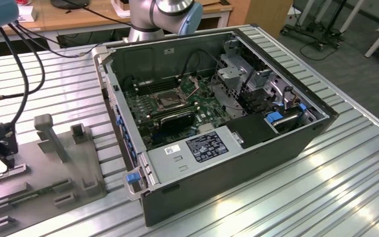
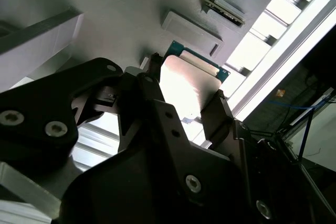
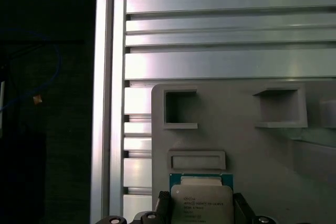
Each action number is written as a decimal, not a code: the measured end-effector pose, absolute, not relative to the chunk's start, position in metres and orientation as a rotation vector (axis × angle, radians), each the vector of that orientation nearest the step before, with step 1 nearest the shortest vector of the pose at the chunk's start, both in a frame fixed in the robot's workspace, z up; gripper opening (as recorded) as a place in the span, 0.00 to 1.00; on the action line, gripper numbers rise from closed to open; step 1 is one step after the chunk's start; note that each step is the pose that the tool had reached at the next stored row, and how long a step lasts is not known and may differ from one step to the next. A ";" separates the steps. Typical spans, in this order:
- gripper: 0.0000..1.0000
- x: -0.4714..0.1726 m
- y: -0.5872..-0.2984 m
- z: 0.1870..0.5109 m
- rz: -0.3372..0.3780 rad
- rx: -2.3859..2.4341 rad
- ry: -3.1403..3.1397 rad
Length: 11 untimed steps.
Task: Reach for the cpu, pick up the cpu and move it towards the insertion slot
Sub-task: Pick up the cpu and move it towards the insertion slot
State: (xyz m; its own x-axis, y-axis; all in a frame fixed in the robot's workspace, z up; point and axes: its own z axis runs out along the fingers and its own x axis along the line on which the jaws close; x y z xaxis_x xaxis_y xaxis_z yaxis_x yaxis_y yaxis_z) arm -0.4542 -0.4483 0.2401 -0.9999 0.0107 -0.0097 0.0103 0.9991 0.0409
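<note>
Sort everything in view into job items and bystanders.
Job: flat silvery square cpu; black gripper closed on it; shiny metal-framed square insertion slot.
Bystanders: grey plastic tray with raised blocks; open black computer case; slatted metal table.

tray: on table, at the exterior view's left of computer case.
cpu: above tray, gripper pressed against two opposite edges.
insertion slot: inside computer case.
</note>
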 end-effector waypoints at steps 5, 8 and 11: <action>0.55 -0.454 -0.448 0.243 0.064 0.017 3.131; 0.55 -0.454 -0.448 0.245 0.064 0.016 3.131; 0.55 -0.454 -0.448 0.247 0.064 0.016 3.131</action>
